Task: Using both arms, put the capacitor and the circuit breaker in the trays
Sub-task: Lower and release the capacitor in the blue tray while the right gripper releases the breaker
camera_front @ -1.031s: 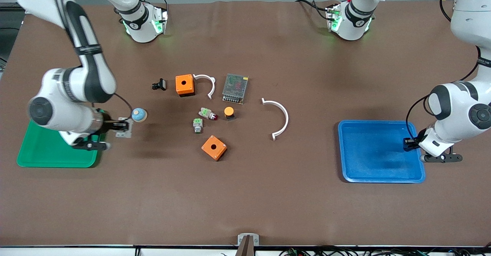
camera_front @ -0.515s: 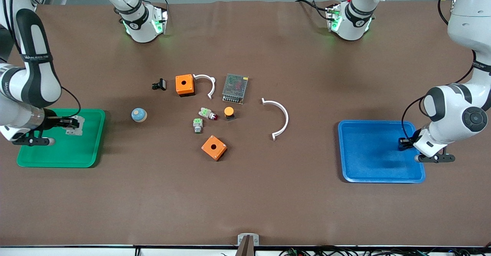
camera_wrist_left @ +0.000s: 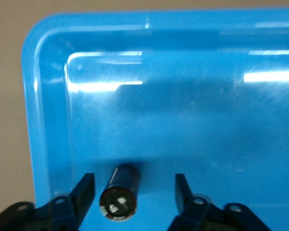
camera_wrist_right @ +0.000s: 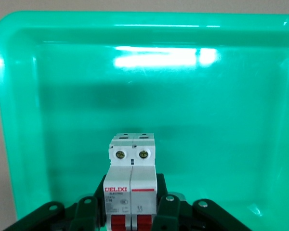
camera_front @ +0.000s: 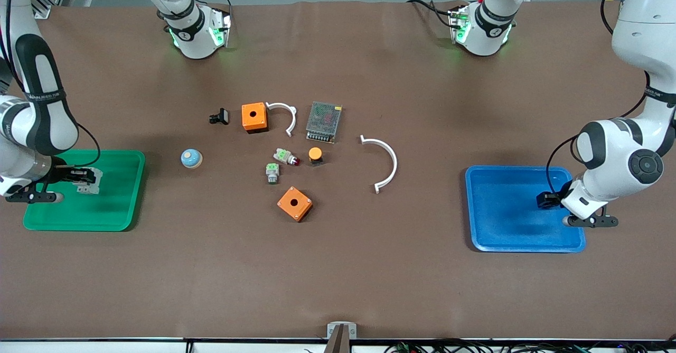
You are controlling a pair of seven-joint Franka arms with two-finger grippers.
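In the left wrist view the capacitor [camera_wrist_left: 119,193], a tiny black cylinder with pale terminals on its end, sits between the fingers of my left gripper [camera_wrist_left: 133,186]. The gripper is open, with a gap on each side of the capacitor. It hangs over the blue tray [camera_front: 507,237], low above the edge toward the left arm's end [camera_wrist_left: 48,120]. My right gripper [camera_front: 84,175] is shut on the circuit breaker [camera_wrist_right: 132,180], a white-grey block with red levers. It holds the breaker just above the green tray [camera_front: 121,205].
Mid-table lie two orange boxes [camera_front: 254,117] [camera_front: 294,203], two white arcs [camera_front: 385,163] [camera_front: 285,114], a mesh-covered power supply [camera_front: 324,121], an orange-capped button [camera_front: 315,155], two grey parts with green tops [camera_front: 285,156] [camera_front: 272,172], a black clip [camera_front: 219,116] and a blue dome button [camera_front: 190,158].
My right arm carried the circuit breaker from beside the blue dome button to over the green tray. My left gripper slid farther over the blue tray and opened off the capacitor.
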